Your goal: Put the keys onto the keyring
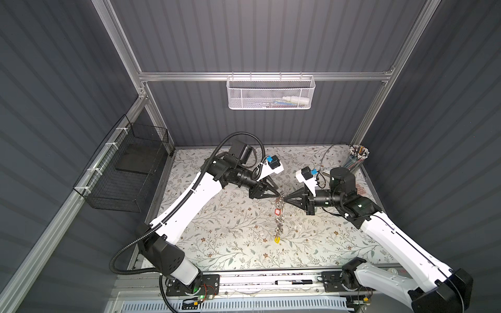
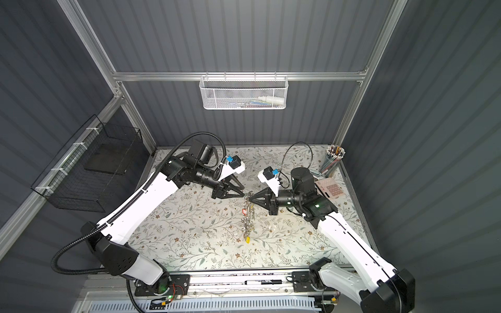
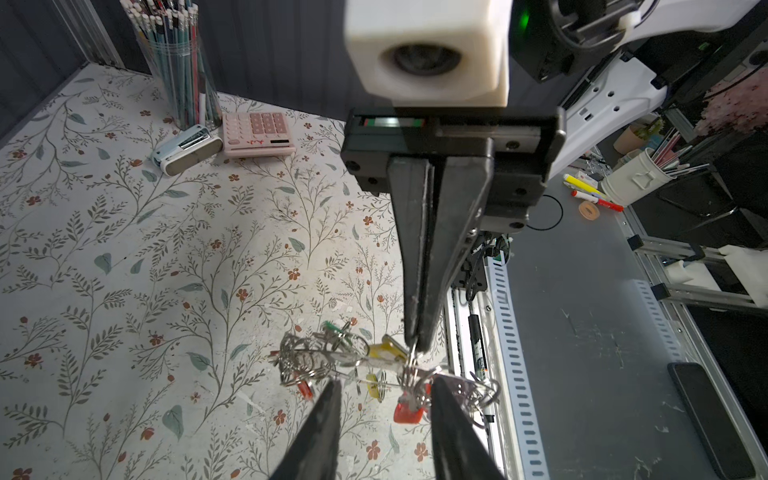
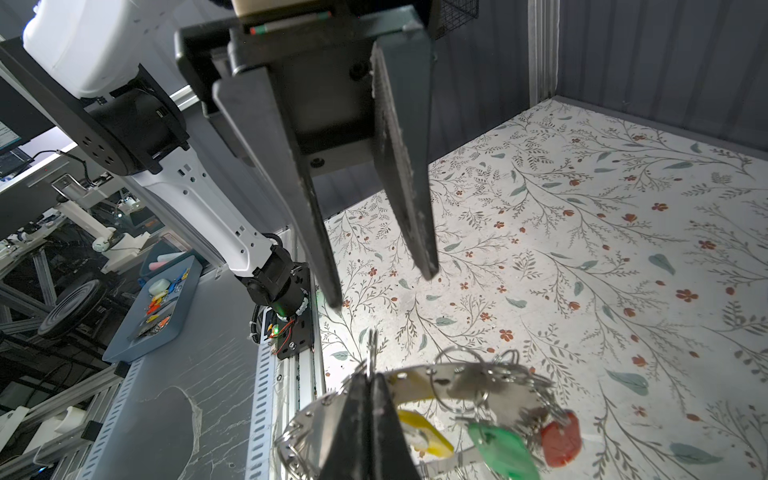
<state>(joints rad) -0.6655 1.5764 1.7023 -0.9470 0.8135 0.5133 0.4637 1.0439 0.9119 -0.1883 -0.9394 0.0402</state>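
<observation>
The keyring (image 4: pixel 415 376), a flat grey metal hoop with many small split rings, hangs above the floral table in both top views (image 1: pixel 280 216) (image 2: pixel 248 216). My right gripper (image 4: pixel 368 380) is shut on its rim, and one split ring sticks up past the tips. Keys with a yellow tag (image 4: pixel 424 432), a green tag (image 4: pixel 498 451) and a red tag (image 4: pixel 559 438) dangle from it. My left gripper (image 3: pixel 385 381) is open right at the hanging bunch. Nothing lies between its fingertips (image 3: pixel 334 386). In a top view both grippers meet tip to tip (image 1: pixel 279 193) (image 1: pixel 286 198).
A pencil cup (image 1: pixel 359 157), a pink calculator (image 2: pixel 332 189) and a stapler (image 3: pixel 187 149) sit at the back right of the table. A marker (image 1: pixel 294 282) lies on the front rail. A black wire basket (image 1: pixel 124 173) hangs on the left wall, a white one (image 1: pixel 269 93) at the back.
</observation>
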